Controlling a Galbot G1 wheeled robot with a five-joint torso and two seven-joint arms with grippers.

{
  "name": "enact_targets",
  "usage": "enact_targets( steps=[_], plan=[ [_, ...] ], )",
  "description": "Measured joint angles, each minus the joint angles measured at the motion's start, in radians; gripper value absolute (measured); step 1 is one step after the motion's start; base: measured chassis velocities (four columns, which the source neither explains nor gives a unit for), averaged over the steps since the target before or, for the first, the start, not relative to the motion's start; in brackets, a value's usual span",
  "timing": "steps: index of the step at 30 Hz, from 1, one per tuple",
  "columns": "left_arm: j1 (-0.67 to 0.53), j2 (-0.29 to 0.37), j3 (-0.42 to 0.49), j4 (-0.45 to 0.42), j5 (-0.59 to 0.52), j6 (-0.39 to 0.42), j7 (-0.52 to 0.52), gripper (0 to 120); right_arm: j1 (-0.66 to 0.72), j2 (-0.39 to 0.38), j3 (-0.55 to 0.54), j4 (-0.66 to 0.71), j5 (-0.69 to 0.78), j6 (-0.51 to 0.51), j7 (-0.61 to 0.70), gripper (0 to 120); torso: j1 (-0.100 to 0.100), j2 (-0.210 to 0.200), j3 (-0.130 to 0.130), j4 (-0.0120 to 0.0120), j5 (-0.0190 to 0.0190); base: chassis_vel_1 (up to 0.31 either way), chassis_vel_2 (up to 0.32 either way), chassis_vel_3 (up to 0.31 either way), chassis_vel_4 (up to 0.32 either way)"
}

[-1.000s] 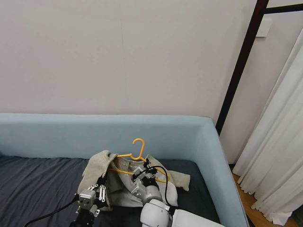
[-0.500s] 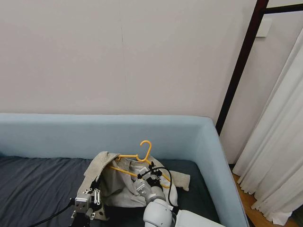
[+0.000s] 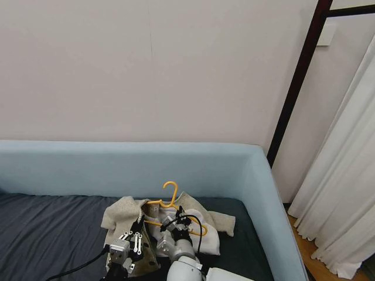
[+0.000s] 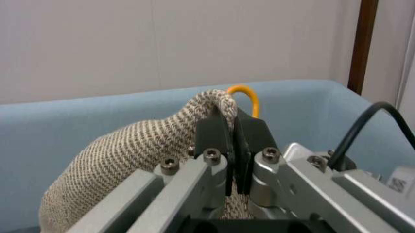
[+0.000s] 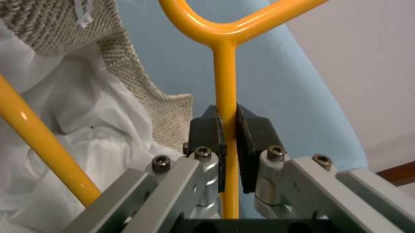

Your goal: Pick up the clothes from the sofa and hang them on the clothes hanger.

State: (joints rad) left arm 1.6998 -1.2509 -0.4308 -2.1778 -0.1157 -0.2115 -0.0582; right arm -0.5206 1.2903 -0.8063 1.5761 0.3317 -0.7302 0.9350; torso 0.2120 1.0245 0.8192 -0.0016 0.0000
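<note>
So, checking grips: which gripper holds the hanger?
The right gripper, jaws shut on the orange hanger; the left gripper pinches the beige knitted sweater instead.

**Both hands closed, low and side by side**

You have both arms reaching forward and low at the bottom of the head view, with the wrists close together. Your left hand (image 3: 136, 237) sits on the left, fingers pointing up and away. In the left wrist view its dark pads (image 4: 214, 131) are pressed together, pinching a fold of the knit sweater (image 4: 129, 155). Your right hand (image 3: 176, 225) is just beside it, above the white forearm (image 3: 186, 268). Its pads (image 5: 207, 126) are clamped on the right shoulder of the orange hanger (image 5: 225, 63), with only that rod between them.
</note>
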Motion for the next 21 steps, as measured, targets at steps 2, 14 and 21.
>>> enact_targets(
  steps=[2, 14, 21],
  plan=[
    [0.001, 0.0, 0.001, 0.006, 0.006, -0.006, 0.006, 0, 0.002, 0.001, 0.005, 0.0, -0.008, 0.001, -0.001, 5, 0.0, 0.0, 0.0, 0.0001, 0.0, 0.0, 0.0, 0.0, 0.0],
    [-0.003, -0.02, 0.013, 0.1, 0.085, -0.062, 0.011, 0, 0.02, -0.008, 0.126, 0.016, -0.231, 0.173, -0.056, 5, 0.0, 0.0, 0.0, 0.0001, -0.0001, 0.0, 0.0, 0.0, 0.0],
    [-0.035, -0.041, 0.018, 0.132, 0.082, -0.08, -0.025, 0, 0.008, 0.004, 0.17, 0.008, -0.355, 0.274, -0.065, 5, 0.0, 0.0, 0.0, 0.0001, -0.0001, 0.0, 0.0, 0.0, 0.0]
  ],
)
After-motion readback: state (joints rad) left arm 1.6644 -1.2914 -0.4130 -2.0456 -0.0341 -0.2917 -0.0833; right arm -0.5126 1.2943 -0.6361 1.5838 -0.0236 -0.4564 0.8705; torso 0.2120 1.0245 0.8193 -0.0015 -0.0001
